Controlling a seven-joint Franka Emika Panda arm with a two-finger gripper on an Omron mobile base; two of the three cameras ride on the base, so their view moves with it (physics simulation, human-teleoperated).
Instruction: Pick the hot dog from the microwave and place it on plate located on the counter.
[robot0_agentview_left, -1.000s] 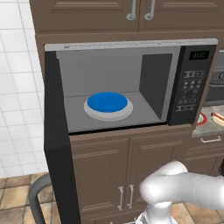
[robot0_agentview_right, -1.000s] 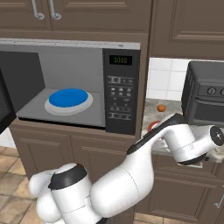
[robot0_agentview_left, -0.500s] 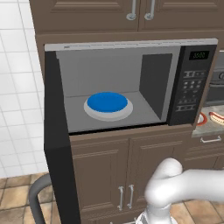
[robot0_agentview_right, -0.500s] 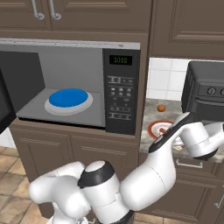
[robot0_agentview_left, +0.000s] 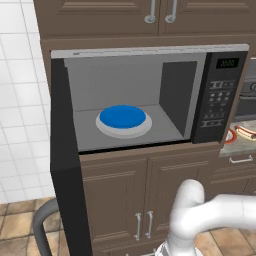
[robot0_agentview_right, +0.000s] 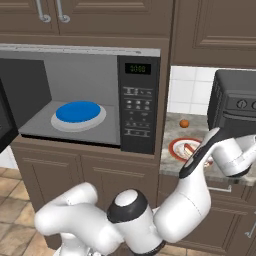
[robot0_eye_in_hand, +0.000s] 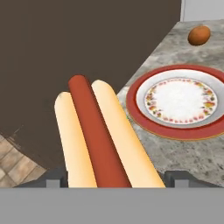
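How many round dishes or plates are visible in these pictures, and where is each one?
2. The bright blue dish sits inside the microwave; the red-rimmed plate lies on the counter, beside the held hot dog.

The two-finger claw (robot0_eye_in_hand: 112, 177) grips the tan-bun hot dog with its red sausage (robot0_eye_in_hand: 101, 140). Ahead and to the right, the round white plate with a red rim (robot0_eye_in_hand: 180, 102) lies bare. The small orange ball (robot0_eye_in_hand: 199, 35) sits beyond it. The dark brown wall (robot0_eye_in_hand: 78, 48) blocks the left side.
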